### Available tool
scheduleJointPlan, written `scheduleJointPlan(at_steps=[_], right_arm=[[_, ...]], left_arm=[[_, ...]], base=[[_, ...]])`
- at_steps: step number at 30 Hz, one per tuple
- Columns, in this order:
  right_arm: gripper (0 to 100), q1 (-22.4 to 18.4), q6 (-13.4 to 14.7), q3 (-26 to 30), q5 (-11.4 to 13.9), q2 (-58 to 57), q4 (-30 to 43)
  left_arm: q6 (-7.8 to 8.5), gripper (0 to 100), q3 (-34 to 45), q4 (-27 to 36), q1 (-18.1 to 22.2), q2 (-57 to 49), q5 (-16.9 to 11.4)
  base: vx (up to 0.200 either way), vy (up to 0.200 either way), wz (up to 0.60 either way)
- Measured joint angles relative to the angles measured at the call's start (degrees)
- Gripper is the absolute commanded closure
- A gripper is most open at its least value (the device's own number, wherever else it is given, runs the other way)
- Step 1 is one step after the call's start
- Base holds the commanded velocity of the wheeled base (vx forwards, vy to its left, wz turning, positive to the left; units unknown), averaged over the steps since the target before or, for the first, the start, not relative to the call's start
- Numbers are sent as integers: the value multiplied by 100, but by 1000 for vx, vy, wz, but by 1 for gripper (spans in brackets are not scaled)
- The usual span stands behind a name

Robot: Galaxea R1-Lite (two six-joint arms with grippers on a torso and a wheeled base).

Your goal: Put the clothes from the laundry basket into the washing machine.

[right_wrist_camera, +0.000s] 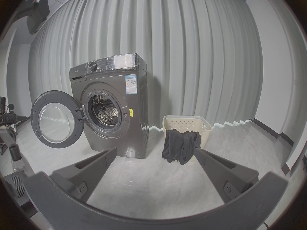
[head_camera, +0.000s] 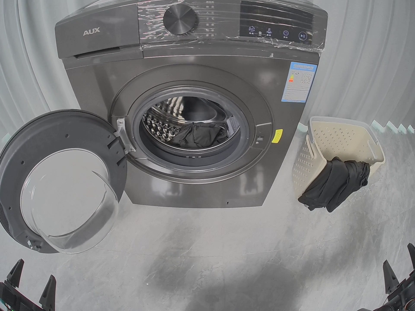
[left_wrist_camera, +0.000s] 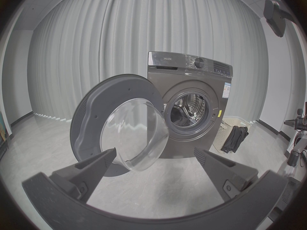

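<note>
Here the left gripper (head_camera: 35, 271) and right gripper (head_camera: 398, 255) sit with jaws apart and empty, well back from the washing machine (head_camera: 190, 72), whose door (head_camera: 60, 134) hangs open on a dark garment (head_camera: 199, 134), perhaps one piece, in the drum (head_camera: 173, 106); black clothes (head_camera: 335, 184) drape over the laundry basket (head_camera: 346, 139) beside it

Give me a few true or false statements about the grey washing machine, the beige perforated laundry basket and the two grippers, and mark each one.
1. The grey washing machine has its round door shut. False: the door stands swung open.
2. A dark garment lies at the drum's mouth. True.
3. The beige perforated laundry basket has nothing in it. False: a black garment hangs over its rim.
4. The left gripper and the right gripper are open and hold nothing. True.
</note>
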Motion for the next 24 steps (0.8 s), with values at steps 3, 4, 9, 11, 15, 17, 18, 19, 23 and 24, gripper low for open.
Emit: scheduleJointPlan(at_steps=[3, 4, 9, 11, 15, 17, 18, 19, 23, 24], right_arm=[[0, -2, 0, 0, 0, 0, -5], [0, -2, 0, 0, 0, 2, 0], [0, -2, 0, 0, 0, 2, 0], [0, -2, 0, 0, 0, 4, 2], [0, -7, 0, 0, -2, 4, 2], [0, -2, -2, 0, 0, 4, 0], [0, 0, 0, 0, -2, 6, 0], [0, -2, 0, 0, -2, 6, 2], [0, 0, -2, 0, -2, 6, 2], [0, 0, 0, 0, 0, 6, -2]], left_arm=[[16, 0, 0, 2, 0, 0, -5], [18, 0, 0, -1, 0, 0, -5], [18, 0, 0, 2, 0, 2, -5], [-6, 0, 0, 0, 0, 5, -5], [-17, 0, 0, 2, 0, 7, -5], [-20, 0, 0, -1, 0, 7, -5], [-20, 0, 0, 2, 0, 10, -5], [-22, 0, 0, -1, 0, 11, -5], [-20, 0, 0, -1, 0, 11, -5], [-20, 0, 0, 2, 0, 11, -5]], base=[[0, -200, 0], [0, -200, 0], [0, -200, 0], [0, -200, 0], [0, -200, 0], [0, -200, 0], [0, -200, 0], [0, -200, 0], [0, -200, 0], [0, -200, 0]])
